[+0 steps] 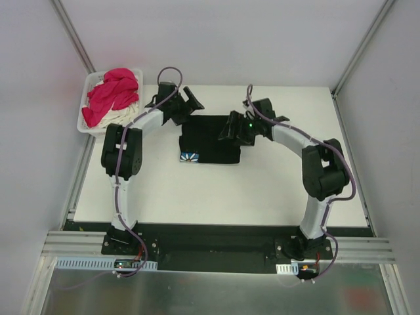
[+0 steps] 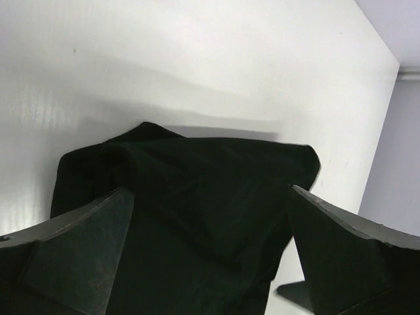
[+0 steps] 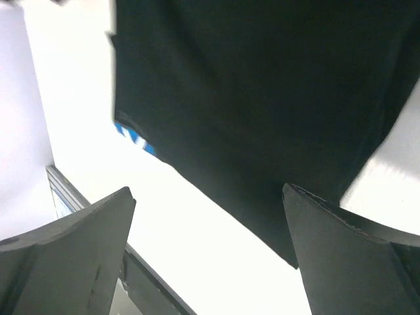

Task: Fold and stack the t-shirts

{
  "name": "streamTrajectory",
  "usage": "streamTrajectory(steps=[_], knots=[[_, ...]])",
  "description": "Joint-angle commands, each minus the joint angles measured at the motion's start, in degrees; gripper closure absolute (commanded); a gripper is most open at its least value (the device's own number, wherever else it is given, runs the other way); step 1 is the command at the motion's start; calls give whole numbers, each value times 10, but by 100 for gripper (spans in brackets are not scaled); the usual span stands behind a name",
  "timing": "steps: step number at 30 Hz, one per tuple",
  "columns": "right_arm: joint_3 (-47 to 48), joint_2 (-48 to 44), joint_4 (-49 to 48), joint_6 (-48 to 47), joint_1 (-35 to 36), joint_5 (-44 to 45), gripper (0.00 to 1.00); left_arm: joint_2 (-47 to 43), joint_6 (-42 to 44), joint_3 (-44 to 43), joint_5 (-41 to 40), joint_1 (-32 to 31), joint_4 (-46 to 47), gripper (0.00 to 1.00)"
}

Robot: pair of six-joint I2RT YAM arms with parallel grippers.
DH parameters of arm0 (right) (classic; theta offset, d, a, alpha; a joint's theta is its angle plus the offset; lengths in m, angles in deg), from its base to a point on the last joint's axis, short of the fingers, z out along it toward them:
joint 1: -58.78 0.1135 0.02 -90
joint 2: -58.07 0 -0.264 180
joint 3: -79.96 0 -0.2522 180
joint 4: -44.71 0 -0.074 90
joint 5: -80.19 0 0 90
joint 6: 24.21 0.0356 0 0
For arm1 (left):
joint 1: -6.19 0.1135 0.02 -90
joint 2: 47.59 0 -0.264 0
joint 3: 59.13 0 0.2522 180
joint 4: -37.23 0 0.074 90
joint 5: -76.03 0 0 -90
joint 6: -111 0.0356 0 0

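Observation:
The black t-shirt [image 1: 209,141] lies folded into a rectangle in the middle of the white table, a bit of its blue and white print [image 1: 188,157] showing at its near left corner. My left gripper [image 1: 188,105] is open just above the shirt's far left corner; the black cloth [image 2: 197,197] fills the space between its fingers. My right gripper [image 1: 231,126] is open over the shirt's right edge; in the right wrist view the shirt [image 3: 262,85] lies ahead of the empty jaws. A magenta-pink t-shirt [image 1: 111,95] and a cream one [image 1: 118,115] lie in the basket.
The white plastic basket [image 1: 89,82] stands at the table's far left corner. Grey walls close the table [image 1: 216,193] on the left, back and right. A black rail [image 1: 216,239] runs along the near edge by the arm bases.

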Motion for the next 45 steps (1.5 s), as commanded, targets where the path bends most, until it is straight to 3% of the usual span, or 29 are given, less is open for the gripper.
streamTrajectory(steps=[1,5,15,22,30,33,37,41,45], knots=[[204,-50,99,-29,-18,25,0,-155,116,-59,10,9,-53,1],[283,11,58,37,-36,20,0,-233,118,-2,18,8,-60,1],[349,171,-19,114,-47,62,4,-341,71,239,48,-9,-48,1],[353,222,-21,113,-48,58,4,-339,51,390,50,-21,27,1],[356,205,1,82,-74,47,4,-314,86,416,31,-21,5,2],[399,167,63,49,-88,13,4,-349,140,378,12,-21,-60,2],[419,64,190,-50,-92,13,4,-400,223,265,-34,-20,-245,1],[334,-107,334,-126,-87,96,4,-450,256,198,-100,-10,-353,1],[99,-282,355,-122,-77,181,4,-483,264,143,-134,4,-409,1]])
